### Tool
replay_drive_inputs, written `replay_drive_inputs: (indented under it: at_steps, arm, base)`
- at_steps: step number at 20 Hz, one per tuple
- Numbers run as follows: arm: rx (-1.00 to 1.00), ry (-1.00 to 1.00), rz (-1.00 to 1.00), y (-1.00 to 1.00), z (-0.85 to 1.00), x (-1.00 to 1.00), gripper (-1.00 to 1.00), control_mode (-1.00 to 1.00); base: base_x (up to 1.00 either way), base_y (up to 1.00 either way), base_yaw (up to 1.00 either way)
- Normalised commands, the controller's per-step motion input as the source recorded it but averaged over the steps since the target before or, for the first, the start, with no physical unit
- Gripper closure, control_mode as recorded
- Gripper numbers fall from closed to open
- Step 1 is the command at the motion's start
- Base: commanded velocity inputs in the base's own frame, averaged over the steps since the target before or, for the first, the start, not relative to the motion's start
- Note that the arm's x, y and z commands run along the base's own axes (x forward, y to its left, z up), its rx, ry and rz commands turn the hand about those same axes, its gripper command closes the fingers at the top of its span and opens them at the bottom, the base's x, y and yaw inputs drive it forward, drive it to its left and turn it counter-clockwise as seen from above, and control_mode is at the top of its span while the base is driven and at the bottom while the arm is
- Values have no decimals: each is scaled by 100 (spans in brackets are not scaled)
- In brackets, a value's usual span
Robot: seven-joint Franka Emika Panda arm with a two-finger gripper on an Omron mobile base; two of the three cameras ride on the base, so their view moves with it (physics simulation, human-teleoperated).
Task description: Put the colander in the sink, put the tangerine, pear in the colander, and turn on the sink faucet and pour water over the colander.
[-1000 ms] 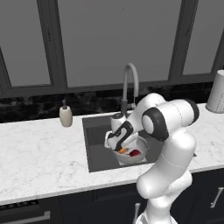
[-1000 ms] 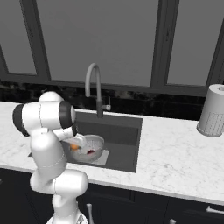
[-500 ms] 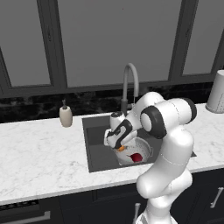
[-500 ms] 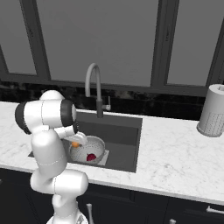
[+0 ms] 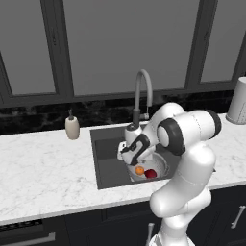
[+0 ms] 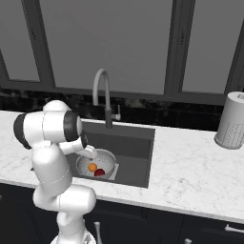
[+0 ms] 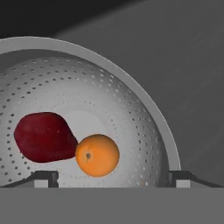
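The silvery perforated colander (image 7: 109,83) sits in the dark sink (image 5: 108,156), near its front. Inside it lie the orange tangerine (image 7: 97,155) and the dark red pear (image 7: 41,136), touching each other. My gripper (image 7: 112,178) hovers just above the bowl, open, its fingertips (image 7: 46,177) wide apart with nothing held between them. From the base cameras the gripper (image 5: 132,160) hangs over the colander (image 5: 161,166), with the tangerine (image 5: 139,170) and pear (image 5: 151,173) below it. The grey gooseneck faucet (image 5: 142,91) rises behind the sink. No water runs.
A beige soap dispenser (image 5: 72,128) stands on the marble counter left of the sink. A tall pale perforated cylinder (image 6: 231,121) stands at the far right of the counter (image 6: 190,171). Dark windows run behind the faucet (image 6: 102,90).
The gripper has opened wide and the tangerine has dropped from it into the colander beside the pear. The hand has risen slightly over the bowl.
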Motion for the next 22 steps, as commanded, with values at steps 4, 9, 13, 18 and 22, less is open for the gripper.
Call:
replay_drive_inputs:
  at_steps: [4, 9, 13, 18, 22]
  arm:
    - [0, -17, 0, -1, 34, -34, -100, -100]
    - [0, -29, 0, 0, 85, -53, -100, -100]
    - [4, -21, 0, 0, 100, -49, -100, -100]
    - [25, -12, -9, 0, 100, -46, -100, -100]
    - [41, -6, -19, 0, 100, -34, -100, -100]
  base:
    - [0, 0, 0]
    - [0, 0, 0]
    - [0, 0, 0]
    - [0, 0, 0]
    - [0, 0, 0]
